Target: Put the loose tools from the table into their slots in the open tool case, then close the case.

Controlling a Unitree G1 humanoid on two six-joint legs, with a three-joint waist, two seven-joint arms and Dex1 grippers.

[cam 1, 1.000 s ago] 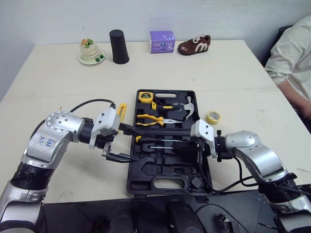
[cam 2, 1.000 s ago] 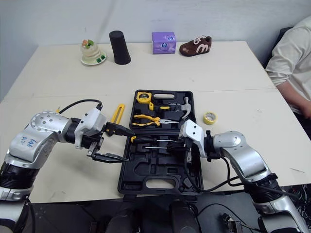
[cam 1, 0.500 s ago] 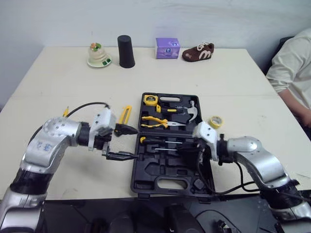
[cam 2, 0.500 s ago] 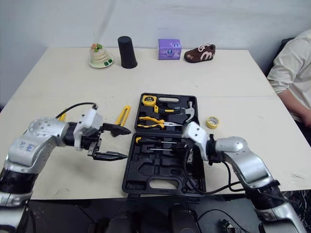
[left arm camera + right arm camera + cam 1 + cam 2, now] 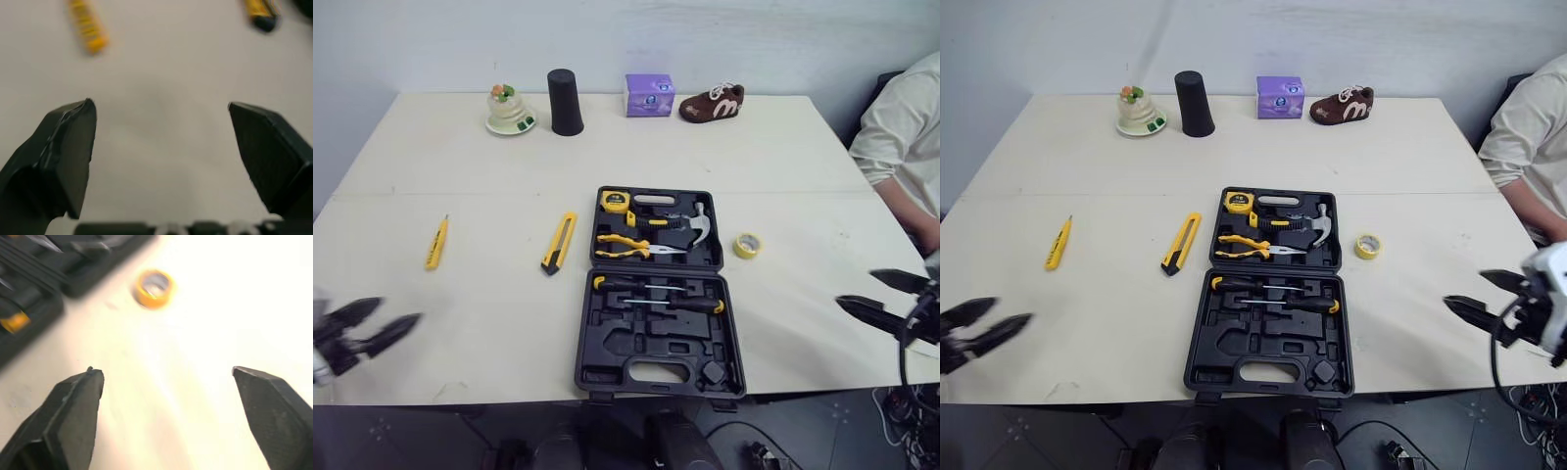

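Left eye view, left gripper (image 5: pixel 399 311): well left of the tool case (image 5: pixel 636 343), black fingers spread, empty.
Right gripper (image 5: pixel 854 288): well right of the case, fingers spread, empty.
Tool case: open, flat, black moulded plastic.
Utility knife (image 5: pixel 558 243): just left of the case, slim yellow bar, long axis near-to-far, black end nearer.
Pen-shaped tool (image 5: pixel 435 243): yellow, farther left, similar heading.
Tape roll (image 5: pixel 746 245): yellow ring, just right of the case.

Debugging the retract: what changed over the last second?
Both arms pulled back from the open black plastic tool case: left gripper to the near-left edge of the table, right gripper to its near-right edge, both open and empty. The yellow utility knife, slim yellow pen-shaped tool, yellow tape roll and case stayed put.
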